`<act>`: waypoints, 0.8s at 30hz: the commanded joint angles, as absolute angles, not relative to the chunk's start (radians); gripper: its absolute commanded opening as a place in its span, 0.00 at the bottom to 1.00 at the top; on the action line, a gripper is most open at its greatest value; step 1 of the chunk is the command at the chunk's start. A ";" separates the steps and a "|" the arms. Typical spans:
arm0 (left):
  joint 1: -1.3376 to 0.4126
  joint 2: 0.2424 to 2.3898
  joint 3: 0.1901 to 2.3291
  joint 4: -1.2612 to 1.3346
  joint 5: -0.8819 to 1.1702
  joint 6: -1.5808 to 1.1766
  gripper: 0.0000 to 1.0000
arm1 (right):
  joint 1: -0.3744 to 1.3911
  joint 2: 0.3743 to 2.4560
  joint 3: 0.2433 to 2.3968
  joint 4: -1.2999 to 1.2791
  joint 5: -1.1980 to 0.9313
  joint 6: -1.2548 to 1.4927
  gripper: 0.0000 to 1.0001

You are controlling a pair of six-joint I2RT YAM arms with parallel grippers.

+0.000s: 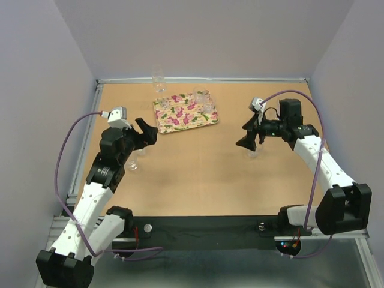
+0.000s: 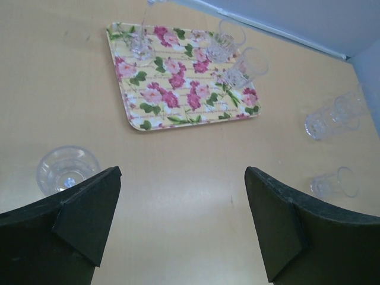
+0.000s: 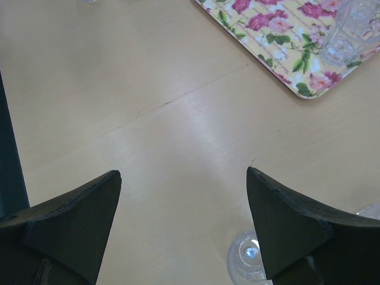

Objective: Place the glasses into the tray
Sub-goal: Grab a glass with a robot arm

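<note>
Lavender walls (image 1: 210, 36) close in a tan wooden table (image 1: 198, 186). On the left side, the left gripper (image 1: 146, 131) hangs over bare wood, its jaws spread wide with nothing between them. The left wrist view shows one clear glass (image 2: 65, 169) upright on the table just beside that gripper's left-hand finger (image 2: 83, 219), off the tray.

Toward the far edge, in the middle, lies the floral tray (image 1: 180, 115). Three glasses stand upright on it: a far-left glass (image 2: 142, 50) near its far left corner, and a pair (image 2: 228, 38) close together along its far right side. A lone glass (image 1: 159, 81) stands beyond the tray, near the back wall.

Right of the tray, more glasses (image 2: 332, 116) rest on the wood, well apart from the tray.

At the right, the right gripper (image 1: 248, 137) is likewise wide open and empty above the table. Its wrist view shows a tumbler (image 3: 246, 258) upright on the wood just beside its right-hand finger.
</note>
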State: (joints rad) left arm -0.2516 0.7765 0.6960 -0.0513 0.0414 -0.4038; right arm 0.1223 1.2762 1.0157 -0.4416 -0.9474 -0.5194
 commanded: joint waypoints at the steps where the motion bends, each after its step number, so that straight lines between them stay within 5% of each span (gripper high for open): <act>1: -0.252 0.746 0.677 -0.075 0.094 -0.520 0.96 | 0.114 1.275 1.006 -0.402 -0.971 -0.518 0.91; 24: -0.252 0.862 0.681 -0.336 -0.043 -0.666 0.88 | 0.114 1.290 0.999 -0.402 -0.959 -0.528 0.91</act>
State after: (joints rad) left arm -0.2516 0.8375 0.6800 -0.3283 0.0319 -0.6567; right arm 0.1188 1.2858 1.0126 -0.4408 -0.9466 -0.5201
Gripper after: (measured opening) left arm 0.885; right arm 0.907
